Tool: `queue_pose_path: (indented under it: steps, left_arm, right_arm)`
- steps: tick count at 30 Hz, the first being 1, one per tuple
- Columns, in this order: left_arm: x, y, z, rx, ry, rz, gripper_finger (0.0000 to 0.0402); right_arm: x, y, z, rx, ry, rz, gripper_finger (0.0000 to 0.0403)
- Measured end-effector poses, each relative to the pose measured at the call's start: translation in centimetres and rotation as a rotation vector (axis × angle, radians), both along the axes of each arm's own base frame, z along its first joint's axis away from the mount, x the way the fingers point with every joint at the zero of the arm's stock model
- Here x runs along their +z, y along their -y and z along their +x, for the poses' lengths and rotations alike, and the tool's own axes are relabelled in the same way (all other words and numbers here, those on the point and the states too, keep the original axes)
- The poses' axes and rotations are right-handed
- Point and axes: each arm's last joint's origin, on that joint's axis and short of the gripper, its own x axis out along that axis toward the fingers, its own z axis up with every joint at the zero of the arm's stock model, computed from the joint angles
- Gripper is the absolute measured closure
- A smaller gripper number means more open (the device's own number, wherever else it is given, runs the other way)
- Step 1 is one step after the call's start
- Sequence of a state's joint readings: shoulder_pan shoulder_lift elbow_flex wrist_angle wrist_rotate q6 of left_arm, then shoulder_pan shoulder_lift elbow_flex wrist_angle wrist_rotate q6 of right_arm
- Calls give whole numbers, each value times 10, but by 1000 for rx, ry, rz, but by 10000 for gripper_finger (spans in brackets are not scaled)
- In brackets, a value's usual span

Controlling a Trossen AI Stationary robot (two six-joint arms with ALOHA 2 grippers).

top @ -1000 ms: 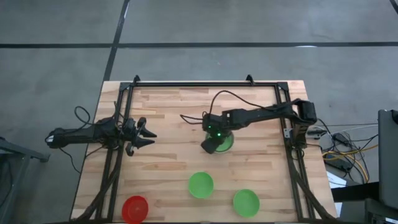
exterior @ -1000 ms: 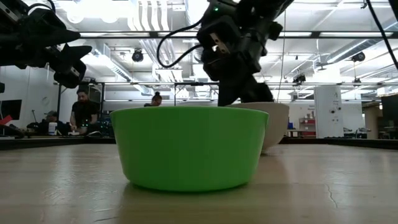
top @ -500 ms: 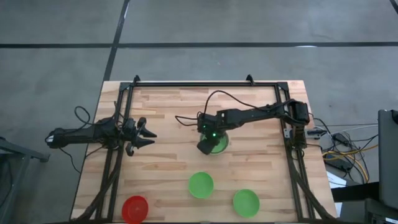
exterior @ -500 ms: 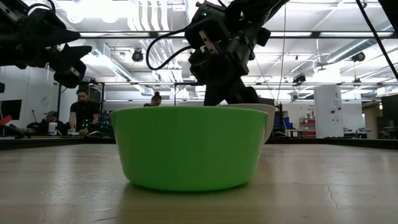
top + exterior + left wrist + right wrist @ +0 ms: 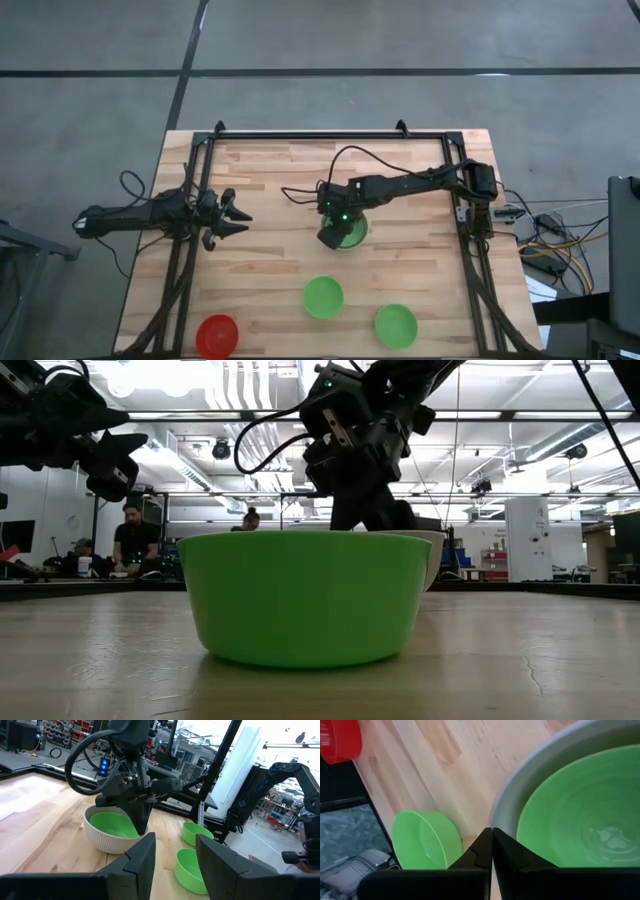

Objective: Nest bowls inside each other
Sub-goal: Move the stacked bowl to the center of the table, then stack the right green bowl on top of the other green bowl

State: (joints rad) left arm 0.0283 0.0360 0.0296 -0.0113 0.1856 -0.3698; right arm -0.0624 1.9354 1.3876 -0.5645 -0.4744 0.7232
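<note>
A pale white-grey bowl (image 5: 107,840) stands on its base at mid-table with a green bowl (image 5: 112,825) nested in it. My right gripper (image 5: 330,238) is shut, slanting down at that bowl's rim on the side toward the table's left edge. Two more green bowls (image 5: 323,297) (image 5: 395,325) and a red bowl (image 5: 217,335) sit upright near the front edge. My left gripper (image 5: 245,222) hovers open at the left, above the table, with nothing between its fingers. My right gripper's shut fingertips (image 5: 491,832) stand at the pale bowl's rim (image 5: 496,812), on its left side, coming from above at a slant. Whether they press on the rim or sit just beside it, I cannot tell. The bowl stays flat on the table.
The black frame rails (image 5: 200,200) (image 5: 465,215) run along both sides of the wooden table. Bare wood lies between the pale bowl and the front bowls. In the low view a green bowl (image 5: 305,595) fills the foreground. People sit in the room behind.
My right gripper has shifted a little toward the table's left edge, staying shut. The pale bowl with the green one inside has slid a little left along with it. Over the last half second both have kept still.
</note>
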Motion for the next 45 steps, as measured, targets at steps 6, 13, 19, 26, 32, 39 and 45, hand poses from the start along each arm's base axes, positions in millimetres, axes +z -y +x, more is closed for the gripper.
queue_pose_path:
  steps: [6,13,19,26,32,39,45]
  left_arm:
    - [0,0,0,0,0,0,257]
    - [0,0,0,0,0,0,257]
    - [0,0,0,-1,0,0,257]
    - [0,0,0,0,1,0,257]
    - [0,0,0,0,1,0,257]
    - [0,0,0,0,2,0,257]
    - [0,0,0,0,2,0,257]
  right_arm:
    - [10,3,-4,1,21,-16,394]
    - [37,9,-15,-36,73,-95,394]
    - [67,11,-28,-63,143,-151,394]
    - [99,11,-45,-109,227,-218,394]
    - [119,5,-62,-123,280,-238,394]
    - [135,-12,-83,-77,327,-300,394]
    - [147,-30,-113,-51,402,-342,394]
